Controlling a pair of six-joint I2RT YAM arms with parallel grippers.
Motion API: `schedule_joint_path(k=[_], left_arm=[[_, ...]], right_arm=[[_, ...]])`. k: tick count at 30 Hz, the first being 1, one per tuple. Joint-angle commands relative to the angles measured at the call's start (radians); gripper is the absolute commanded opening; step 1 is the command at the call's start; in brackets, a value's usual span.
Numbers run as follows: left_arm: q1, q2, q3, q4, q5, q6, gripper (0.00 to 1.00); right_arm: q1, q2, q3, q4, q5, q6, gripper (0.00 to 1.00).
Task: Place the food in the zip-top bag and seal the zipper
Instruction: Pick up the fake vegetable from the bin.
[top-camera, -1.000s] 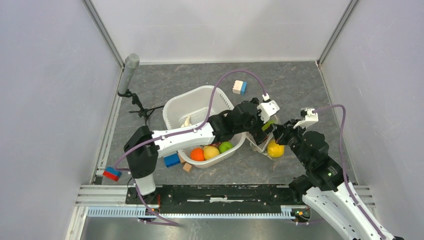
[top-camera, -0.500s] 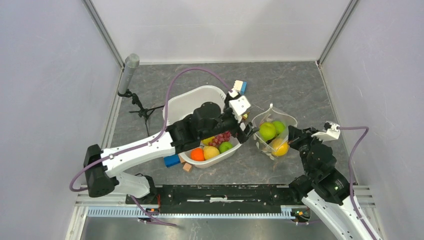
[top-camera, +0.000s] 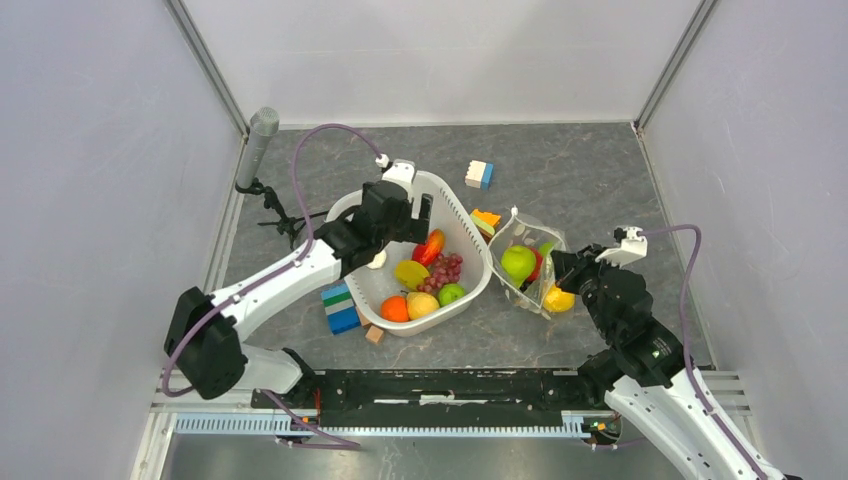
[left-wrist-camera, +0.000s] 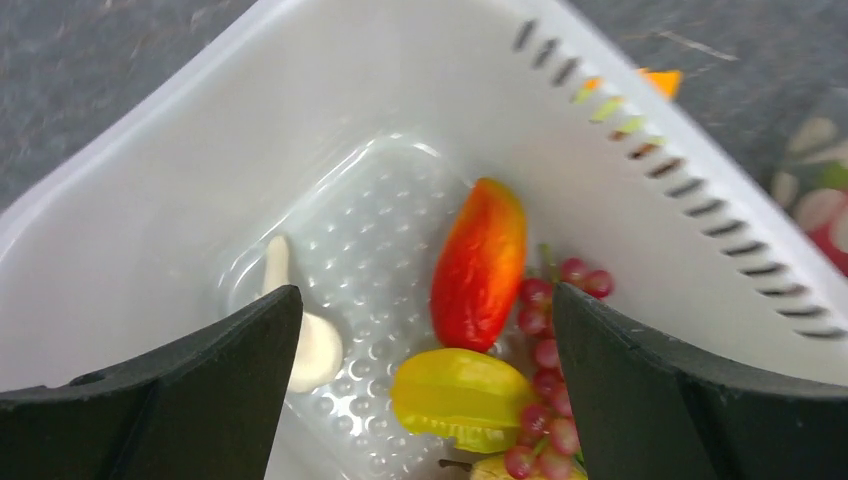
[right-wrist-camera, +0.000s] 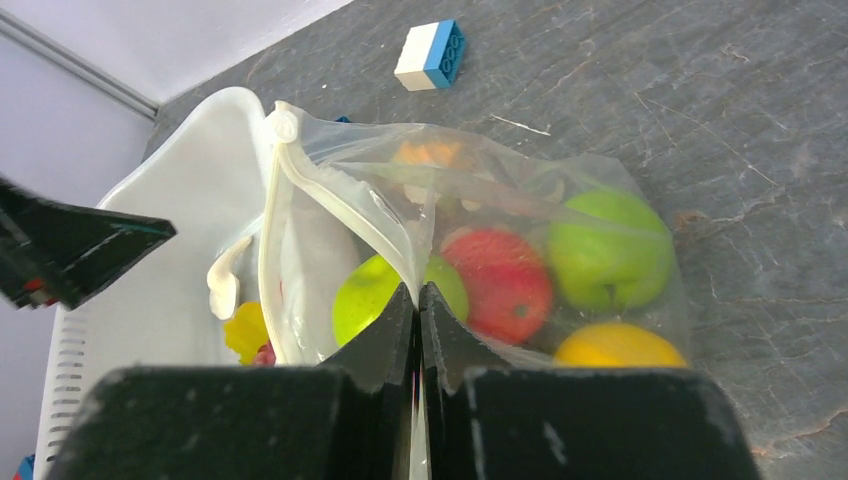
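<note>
Left hand (left-wrist-camera: 425, 292) (spread wide) moved back over the tub (left-wrist-camera: 200, 130).

The right gripper (right-wrist-camera: 418, 325) has its fingers pressed together on the rim of the bag (right-wrist-camera: 470, 185), whose zipper (right-wrist-camera: 305, 190) curves up and left, with a red apple (right-wrist-camera: 505, 280), green apples (right-wrist-camera: 610, 245) and a lemon (right-wrist-camera: 615, 345) inside, the tub (right-wrist-camera: 190, 170) just left, and a block (right-wrist-camera: 430, 55) beyond.
</note>
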Motion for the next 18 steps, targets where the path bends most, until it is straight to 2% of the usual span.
schedule_joint_path(k=[1,6,14,18], left_arm=[[0.061,0.082,-0.005,-0.053,-0.034,-0.134,1.00],[0.141,0.194,0.009,-0.082,-0.032,-0.178,1.00],[0.180,0.308,0.062,-0.171,-0.184,-0.229,1.00],[0.200,0.360,0.065,-0.153,-0.155,-0.238,0.97]], right_arm=[[0.002,0.003,0.009,0.054,-0.036,-0.028,0.08],[0.002,-0.005,0.009,0.048,-0.036,-0.035,0.08],[0.002,0.007,0.014,0.056,-0.023,-0.053,0.09],[0.002,0.023,0.017,0.060,-0.031,-0.061,0.09]])
